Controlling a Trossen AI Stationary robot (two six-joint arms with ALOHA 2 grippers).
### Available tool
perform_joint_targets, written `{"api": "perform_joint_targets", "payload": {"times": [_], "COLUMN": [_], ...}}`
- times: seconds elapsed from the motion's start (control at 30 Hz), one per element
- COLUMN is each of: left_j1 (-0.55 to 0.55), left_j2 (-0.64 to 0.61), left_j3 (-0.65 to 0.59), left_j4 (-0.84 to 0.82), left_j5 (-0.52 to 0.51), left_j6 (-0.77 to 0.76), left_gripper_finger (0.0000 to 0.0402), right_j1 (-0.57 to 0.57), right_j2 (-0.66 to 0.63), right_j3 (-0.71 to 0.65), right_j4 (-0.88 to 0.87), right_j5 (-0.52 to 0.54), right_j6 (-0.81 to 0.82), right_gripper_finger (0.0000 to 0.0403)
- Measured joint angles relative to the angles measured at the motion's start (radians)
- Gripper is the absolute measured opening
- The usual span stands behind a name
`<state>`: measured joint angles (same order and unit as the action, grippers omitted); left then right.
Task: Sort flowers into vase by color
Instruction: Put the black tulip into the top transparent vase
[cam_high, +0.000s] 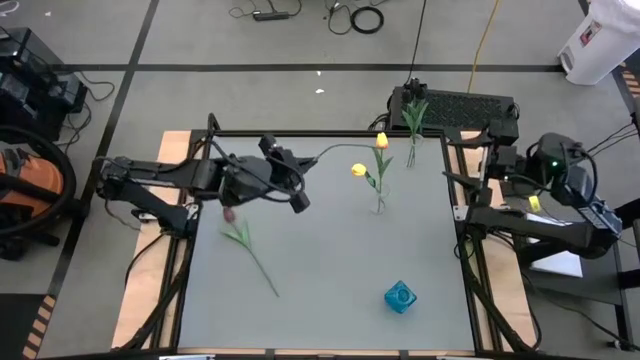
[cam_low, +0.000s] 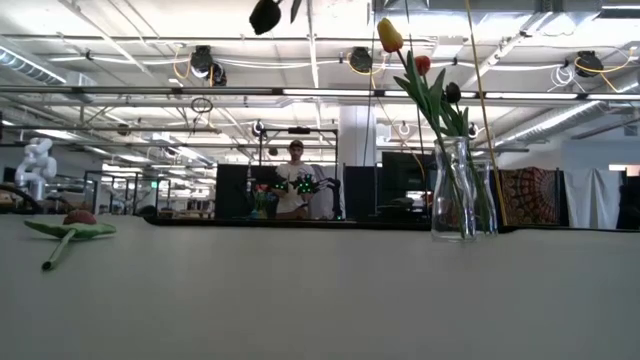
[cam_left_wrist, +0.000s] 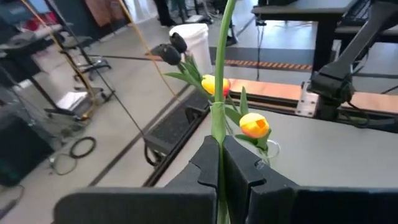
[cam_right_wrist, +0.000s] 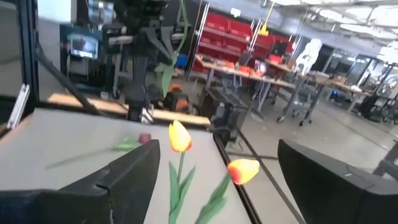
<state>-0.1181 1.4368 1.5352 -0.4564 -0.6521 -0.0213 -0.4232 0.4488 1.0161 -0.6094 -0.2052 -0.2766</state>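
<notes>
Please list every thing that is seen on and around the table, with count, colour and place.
yellow tulips: two, yellow, by the vases
dark tulips: two, purple-black, farther vase
pink tulip: one, pinkish red, lying on the table's left half
held stem: one, green, above the table; head not identifiable
vases: two, clear glass, right half
small blue thing: one, blue, front right
person: one, standing in the room behind
left gripper: dark, shut on the held stem
right gripper: dark, open, at the right edge

Two yellow tulips (cam_high: 359, 170), one pink tulip (cam_high: 229, 214), two vases (cam_high: 380, 203)
</notes>
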Motion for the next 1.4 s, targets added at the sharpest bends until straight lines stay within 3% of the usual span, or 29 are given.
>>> {"api": "perform_joint_targets", "payload": {"times": [0.3, 0.5, 0.73, 1.07, 1.4], "left_j1": [0.114, 0.158, 0.164, 0.156, 0.088], "left_j2": [-0.012, -0.011, -0.011, -0.01, 0.023], "left_j3": [-0.001, -0.001, -0.001, -0.001, -0.002], "left_j4": [-0.002, 0.033, 0.131, 0.19, 0.194], "left_j5": [0.185, 0.282, 0.401, 0.547, 0.552], "left_j6": [-0.026, -0.022, 0.009, 0.003, 0.009], "left_gripper_finger": [0.0008, 0.0008, 0.0008, 0.0008, 0.0008], "right_j1": [0.0, 0.006, 0.06, 0.202, 0.407], "right_j2": [0.129, 0.192, 0.259, 0.345, 0.392], "right_j3": [0.142, 0.144, 0.144, 0.144, 0.144], "right_j4": [-0.146, -0.091, 0.021, 0.116, 0.217], "right_j5": [0.038, -0.059, -0.063, -0.063, -0.064], "right_j6": [-0.039, 0.037, 0.055, 0.082, 0.175], "right_gripper_finger": [0.0318, 0.0318, 0.0318, 0.0318, 0.0318]}}
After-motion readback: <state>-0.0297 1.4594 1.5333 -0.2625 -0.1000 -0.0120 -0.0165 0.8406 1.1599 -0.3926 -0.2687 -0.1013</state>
